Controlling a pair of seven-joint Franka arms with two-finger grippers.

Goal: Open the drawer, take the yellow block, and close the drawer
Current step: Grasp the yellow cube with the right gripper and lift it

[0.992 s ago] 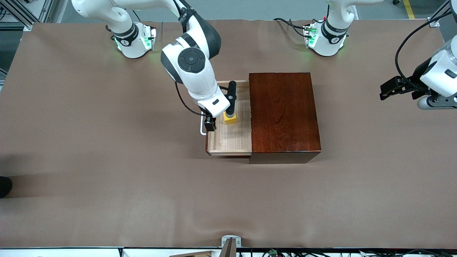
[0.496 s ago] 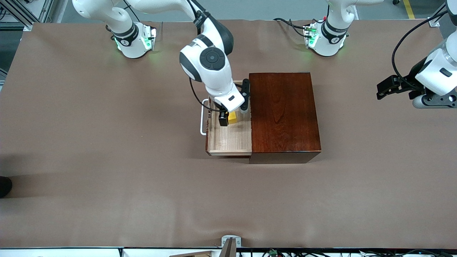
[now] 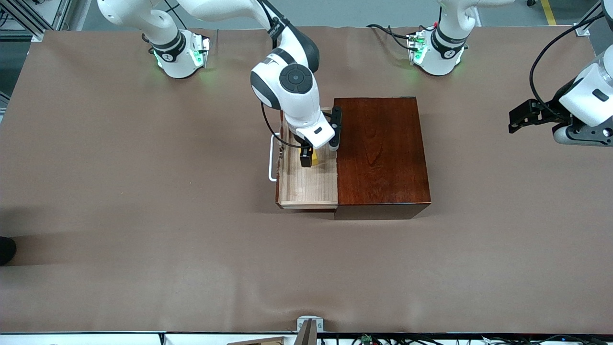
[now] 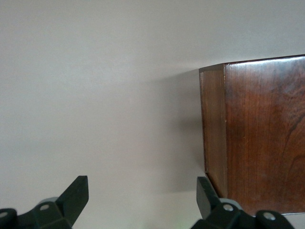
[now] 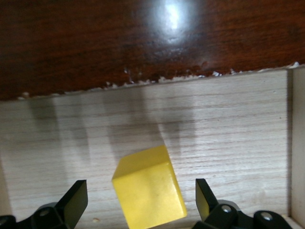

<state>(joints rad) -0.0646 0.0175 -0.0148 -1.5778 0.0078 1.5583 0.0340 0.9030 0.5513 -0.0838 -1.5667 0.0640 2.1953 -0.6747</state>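
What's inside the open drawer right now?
One yellow block sits on the drawer floor, between the fingers of the open right gripper. The part still inside the wooden box is hidden.

Drawer (image 3: pixel 306 184): pale wood tray, white bar handle, being shown pulled out of the dark reddish-brown box.
Yellow block (image 5: pixel 149 192): small cube, lying on the drawer floor.

I see a wide brown cloth-covered surface (image 3: pixel 143 215), lightly creased. At its edge nearest the front camera sits a small grey metal bracket (image 3: pixel 310 324), and cables (image 3: pixel 383 339) run along that same edge.
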